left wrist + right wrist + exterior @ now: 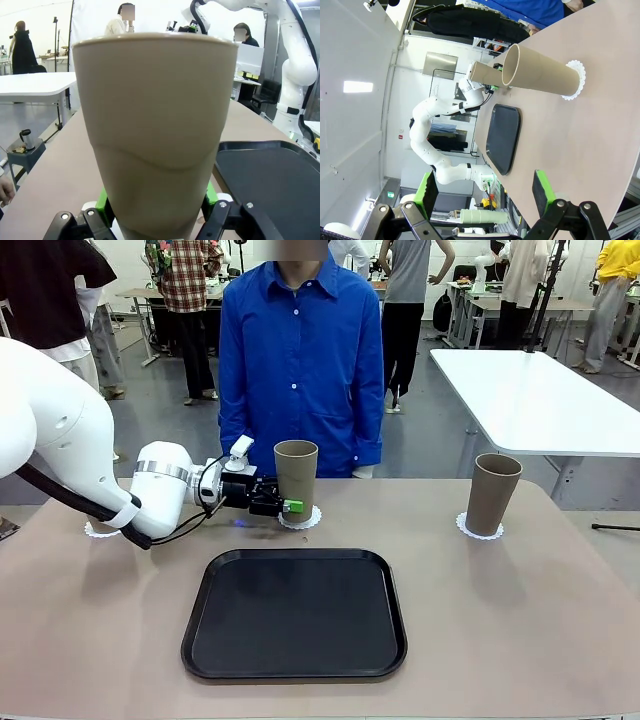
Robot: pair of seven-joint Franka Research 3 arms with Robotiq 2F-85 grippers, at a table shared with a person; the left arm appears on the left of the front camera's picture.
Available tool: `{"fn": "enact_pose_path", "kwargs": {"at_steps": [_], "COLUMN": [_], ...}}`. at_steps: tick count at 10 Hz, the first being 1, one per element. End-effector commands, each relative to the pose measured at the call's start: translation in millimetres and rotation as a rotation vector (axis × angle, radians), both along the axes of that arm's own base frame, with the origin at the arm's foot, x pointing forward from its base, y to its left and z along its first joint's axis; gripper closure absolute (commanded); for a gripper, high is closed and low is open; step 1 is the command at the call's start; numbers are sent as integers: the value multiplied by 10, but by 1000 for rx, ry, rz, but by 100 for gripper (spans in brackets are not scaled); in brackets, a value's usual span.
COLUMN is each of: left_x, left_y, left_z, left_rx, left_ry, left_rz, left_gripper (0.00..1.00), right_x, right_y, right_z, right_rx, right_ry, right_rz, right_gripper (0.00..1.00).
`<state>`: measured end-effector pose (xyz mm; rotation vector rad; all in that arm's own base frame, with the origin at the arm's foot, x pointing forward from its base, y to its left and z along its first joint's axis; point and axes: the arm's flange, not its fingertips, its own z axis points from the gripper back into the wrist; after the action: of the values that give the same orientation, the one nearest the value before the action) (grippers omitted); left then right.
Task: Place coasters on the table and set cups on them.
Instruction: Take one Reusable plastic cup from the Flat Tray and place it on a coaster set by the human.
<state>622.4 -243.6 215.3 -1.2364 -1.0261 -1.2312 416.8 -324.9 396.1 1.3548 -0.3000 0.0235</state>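
Tan-brown and matte, the middle cup [296,475] stands upright on a lacy white coaster [301,519] at the far side of the beige-pink counter [520,610], right in front of a person in a blue shirt [300,350]. A second cup [493,493] sits on its own coaster [478,529] off to the robot's right, and a third coaster [98,531] peeks out behind the left arm. Nearer the robot lies a black tray [295,613]. Beyond, there's a white glossy table [530,400] and people standing about a busy hall. The left gripper [290,506] has its green-padded fingers [103,200] pinching the middle cup low on its base. The right gripper [485,192] hangs apart from the cups, fingers spread wide, holding nothing.
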Motion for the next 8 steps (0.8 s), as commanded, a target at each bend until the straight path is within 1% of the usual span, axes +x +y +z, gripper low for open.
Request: {"fn": "enact_pose_path", "kwargs": {"at_steps": [1, 4, 8], "left_x": [57, 123, 161], "left_y": [-65, -115, -116], "left_z": [-36, -66, -95], "left_rx": [-3, 2, 33], "left_ry": [-44, -87, -107], "left_rz": [-23, 5, 22], "left_gripper": [19, 19, 19], "right_x": [-11, -11, -11], "right_y": [18, 18, 18], "right_z": [-2, -2, -2], "right_rx": [-3, -3, -3], "right_ry": [3, 3, 3], "right_rz": [-4, -4, -4], "right_gripper": [0, 0, 0]}}
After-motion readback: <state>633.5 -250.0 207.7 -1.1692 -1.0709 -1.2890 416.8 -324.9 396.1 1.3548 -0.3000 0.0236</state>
